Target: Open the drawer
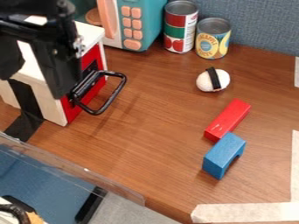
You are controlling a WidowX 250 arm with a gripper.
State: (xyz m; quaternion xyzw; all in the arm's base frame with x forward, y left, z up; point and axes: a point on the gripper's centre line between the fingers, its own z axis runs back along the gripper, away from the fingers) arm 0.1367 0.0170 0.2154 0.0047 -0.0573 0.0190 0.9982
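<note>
Over the white cabinet at the upper left hangs the gripper (33, 83), open, its black fingers apart with part of the cabinet showing between them. The cabinet's red drawer front (73, 110) faces right and looks flush with the white frame, so the drawer appears closed. A black loop handle (113, 96) sticks out from that front toward the right. The nearer finger is just left of the handle's mounted end; whether they touch, I cannot tell. The arm hides the upper part of the cabinet.
A teal toy microwave (144, 22) stands behind the cabinet, beside two cans (181, 28) (213, 39). Farther right are a white egg-shaped piece (205, 82), a red block (229, 119) and a blue arch block (220, 154). A clear panel edge (111, 183) crosses the lower left.
</note>
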